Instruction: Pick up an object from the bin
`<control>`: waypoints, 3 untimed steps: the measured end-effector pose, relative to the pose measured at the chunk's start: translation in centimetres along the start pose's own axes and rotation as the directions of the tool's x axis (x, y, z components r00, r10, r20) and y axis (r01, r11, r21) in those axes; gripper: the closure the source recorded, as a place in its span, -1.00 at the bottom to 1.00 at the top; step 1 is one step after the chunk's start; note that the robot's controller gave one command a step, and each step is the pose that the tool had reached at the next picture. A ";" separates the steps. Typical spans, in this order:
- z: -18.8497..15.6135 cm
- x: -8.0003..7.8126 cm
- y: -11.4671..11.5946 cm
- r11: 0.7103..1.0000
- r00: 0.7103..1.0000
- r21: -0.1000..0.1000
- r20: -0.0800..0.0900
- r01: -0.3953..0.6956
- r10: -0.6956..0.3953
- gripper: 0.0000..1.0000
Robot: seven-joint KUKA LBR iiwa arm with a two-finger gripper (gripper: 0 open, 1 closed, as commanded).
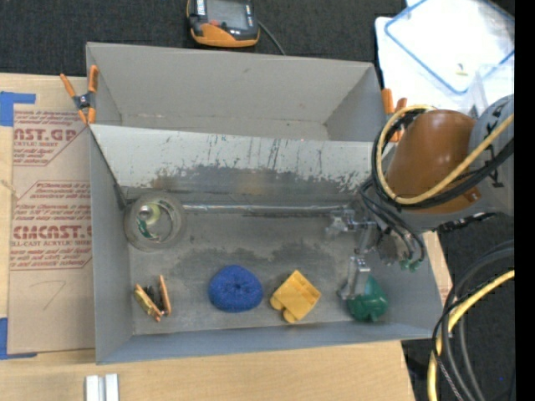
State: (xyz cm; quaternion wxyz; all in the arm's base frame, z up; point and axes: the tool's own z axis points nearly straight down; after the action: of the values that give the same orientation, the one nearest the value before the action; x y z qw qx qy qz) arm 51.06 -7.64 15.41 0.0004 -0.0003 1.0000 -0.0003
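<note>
My gripper (pixel 358 284) hangs at the bin's front right corner, its metal fingers pointing down right above a small dark green lump (pixel 368 304), and the tips seem to touch its top. Whether the fingers grip it I cannot tell. A crumpled yellow piece (pixel 294 296) lies just left of the green lump on the bin floor. Further left sits a round blue scrubby ball (pixel 235 289).
A wooden clothespin (pixel 153 299) lies in the front left corner. A clear round glass-like lid (pixel 152 222) rests at the left by the sloped wall. The arm with its orange cover and cables fills the right side above the bin's rim.
</note>
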 end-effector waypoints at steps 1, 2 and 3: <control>3.9 0.0 4.3 0.996 0.996 0.000 0.001 0.094 -0.094 -1.00; 1.5 -1.4 1.7 0.964 0.964 -0.001 -0.001 0.265 -0.265 -1.00; 6.1 -1.2 7.2 0.989 0.989 -0.001 -0.001 0.146 -0.146 -1.00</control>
State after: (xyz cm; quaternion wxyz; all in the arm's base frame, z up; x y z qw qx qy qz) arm 52.31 -0.47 9.26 0.0000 -0.0737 0.9973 0.0003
